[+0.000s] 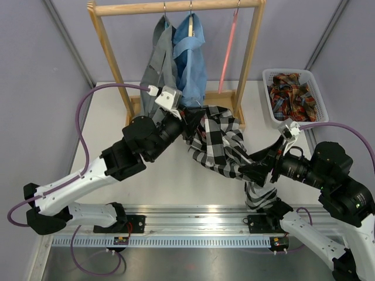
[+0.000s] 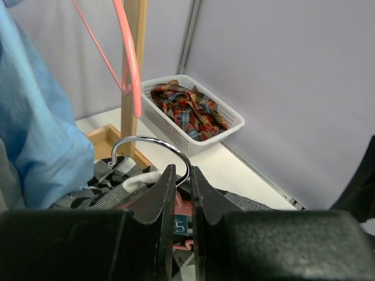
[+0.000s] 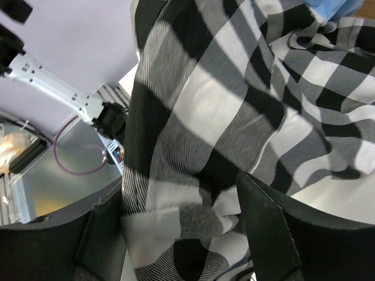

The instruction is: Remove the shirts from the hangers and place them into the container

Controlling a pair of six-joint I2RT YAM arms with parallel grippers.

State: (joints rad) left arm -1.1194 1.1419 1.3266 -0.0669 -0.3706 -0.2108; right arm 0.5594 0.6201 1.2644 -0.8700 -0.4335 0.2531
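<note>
Black-and-white checked cloth is hanging slack above the table (image 1: 108,132), stretched between both arms. Nearest the arm bases, the right gripper (image 3: 186,206) is standing wide apart. Folds of the checked shirt (image 1: 220,143) are sagging between its fingers, but nothing is being pinched. Farther in, the left gripper (image 2: 181,172) is nipping, jaws almost together, the pink neck of the shirt's hanger (image 2: 180,206). Its metal hook (image 2: 146,140) is arching free above the fingertips, off the wooden rail (image 1: 176,7). Behind, a grey shirt (image 1: 155,64) and a light blue shirt (image 1: 190,58) are hanging on that rail beside a bare pink hanger (image 1: 228,52). At the far right, the white basket (image 1: 266,88) is already holding one plaid garment (image 1: 290,96).

Assessment: the cloth is likely handling as soft, light and bulky, sliding and bunching rather than keeping shape. The hanger is thin and stiff, and may be catching in the shoulders. The best hold appears to be a shoulder or collar fold close to the hanger, drawn away while the left arm is anchoring the neck.
</note>
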